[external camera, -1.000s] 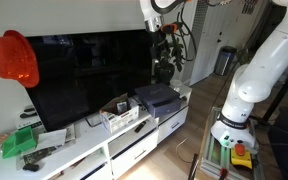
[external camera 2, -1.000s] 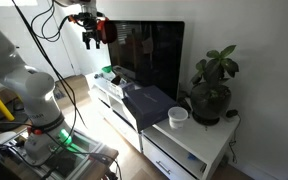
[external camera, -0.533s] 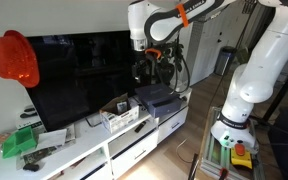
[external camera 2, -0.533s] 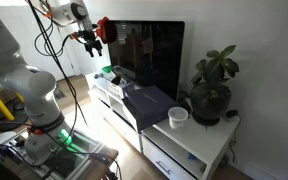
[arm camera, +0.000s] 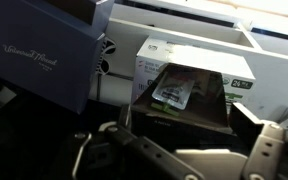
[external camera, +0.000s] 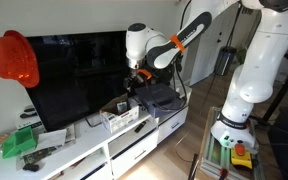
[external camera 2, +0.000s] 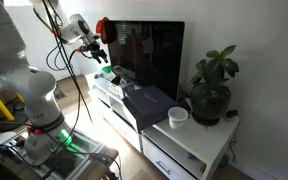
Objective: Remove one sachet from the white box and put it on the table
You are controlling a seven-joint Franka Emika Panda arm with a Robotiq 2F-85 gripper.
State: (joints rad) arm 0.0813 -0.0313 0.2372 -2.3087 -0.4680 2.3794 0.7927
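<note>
The white box (external camera: 122, 118) stands on the table (external camera: 89, 152), a long white cabinet below the TV. In the wrist view the white box (arm camera: 189, 57) is open, with pale and brownish sachets (arm camera: 180, 88) lying inside. My gripper (external camera: 134, 84) hangs well above the box, apart from it. In the wrist view the gripper (arm camera: 179, 150) is at the bottom edge with its fingers (arm camera: 272, 148) spread wide and nothing between them. It also shows in an exterior view (external camera 2: 98, 52) above the far end of the table (external camera 2: 189, 140).
A dark grey boxy unit (external camera: 156, 97) sits right beside the white box and shows as a blue-grey box (arm camera: 44, 50) in the wrist view. A large TV (external camera: 79, 70) stands behind. A white cup (external camera 2: 178, 116) and a plant (external camera 2: 212, 85) are at one end, green items (external camera: 17, 142) at the other.
The arm has come down from the height of the TV's top and across toward the white box. The gripper now hangs well above it. Nothing on the table has moved.
</note>
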